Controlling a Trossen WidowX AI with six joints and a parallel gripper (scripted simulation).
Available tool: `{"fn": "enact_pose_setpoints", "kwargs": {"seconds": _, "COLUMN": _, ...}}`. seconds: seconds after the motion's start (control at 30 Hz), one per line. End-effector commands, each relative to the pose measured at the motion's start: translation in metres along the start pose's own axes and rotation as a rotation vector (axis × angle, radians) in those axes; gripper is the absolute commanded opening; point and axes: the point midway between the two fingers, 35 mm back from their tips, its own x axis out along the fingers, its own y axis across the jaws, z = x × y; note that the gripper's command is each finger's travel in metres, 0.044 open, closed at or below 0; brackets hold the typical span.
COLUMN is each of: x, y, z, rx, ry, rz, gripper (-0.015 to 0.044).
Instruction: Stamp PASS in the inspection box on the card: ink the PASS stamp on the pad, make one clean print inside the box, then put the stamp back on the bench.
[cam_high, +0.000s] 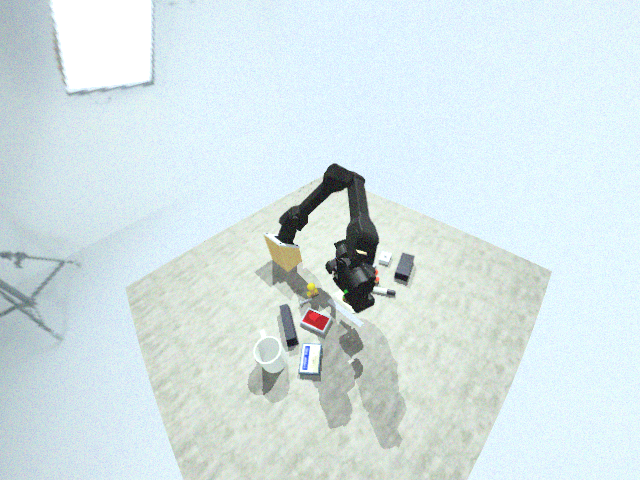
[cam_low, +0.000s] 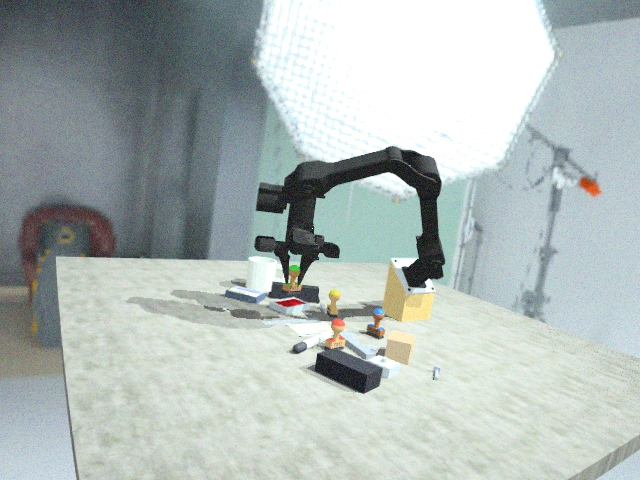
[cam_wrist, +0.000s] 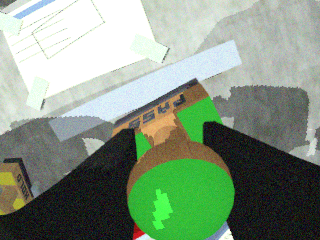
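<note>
Between the two black fingertips of the gripper (cam_high: 347, 302) (cam_low: 293, 279) (cam_wrist: 170, 131), we see the PASS stamp (cam_low: 293, 279) (cam_wrist: 182, 190), with a round, bright green top, a tan wooden neck and a wooden base with green patches. Dark letters reading PASS run along the base's side, upside down in our wrist view.

The gripper is partly closed, its fingers a little apart and clamped on the stamp's neck. We find the stamp raised above the bench (cam_high: 439, 361) (cam_low: 206, 403) (cam_wrist: 270, 30).

In the wrist view, the card (cam_wrist: 75, 45) lies beyond the stamp, pale, with a thin-lined box that looks unmarked and tape at its corners. A pale flat strip (cam_high: 347, 313) (cam_wrist: 150, 90) runs between card and stamp.

From above, we see the open red ink pad (cam_high: 315, 320) (cam_low: 290, 303) near the gripper, with a dark block (cam_high: 288, 325) (cam_low: 279, 291) and white mug (cam_high: 269, 353) (cam_low: 261, 273) past it. Toward the bench's outer edges, we see wide open room.
</note>
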Motion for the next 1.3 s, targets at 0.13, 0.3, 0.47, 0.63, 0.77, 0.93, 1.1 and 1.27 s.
{"fn": "enact_pose_setpoints", "kwargs": {"seconds": 0.13, "x": 0.000, "y": -0.025, "z": -0.029, "rx": -0.001, "ry": 0.003, "rz": -0.002, "gripper": 0.0000}}
{"fn": "enact_pose_setpoints", "kwargs": {"seconds": 0.3, "x": 0.001, "y": -0.035, "z": -0.042, "rx": -0.003, "ry": 0.003, "rz": -0.002, "gripper": 0.0000}}
{"fn": "enact_pose_setpoints", "kwargs": {"seconds": 0.47, "x": 0.005, "y": -0.035, "z": -0.042, "rx": -0.002, "ry": 0.003, "rz": -0.002, "gripper": 0.0000}}
{"fn": "enact_pose_setpoints", "kwargs": {"seconds": 0.63, "x": 0.013, "y": -0.036, "z": -0.042, "rx": -0.002, "ry": 0.003, "rz": -0.003, "gripper": 0.0000}}
{"fn": "enact_pose_setpoints", "kwargs": {"seconds": 0.77, "x": 0.020, "y": -0.037, "z": -0.042, "rx": -0.003, "ry": 0.002, "rz": -0.003, "gripper": 0.0000}}
{"fn": "enact_pose_setpoints", "kwargs": {"seconds": 0.93, "x": 0.028, "y": -0.037, "z": -0.042, "rx": -0.003, "ry": 0.002, "rz": -0.003, "gripper": 0.0000}}
{"fn": "enact_pose_setpoints", "kwargs": {"seconds": 1.1, "x": 0.036, "y": -0.037, "z": -0.042, "rx": -0.003, "ry": 0.002, "rz": -0.003, "gripper": 0.0000}}
{"fn": "enact_pose_setpoints", "kwargs": {"seconds": 1.27, "x": 0.045, "y": -0.037, "z": -0.042, "rx": -0.003, "ry": 0.001, "rz": -0.002, "gripper": 0.0000}}
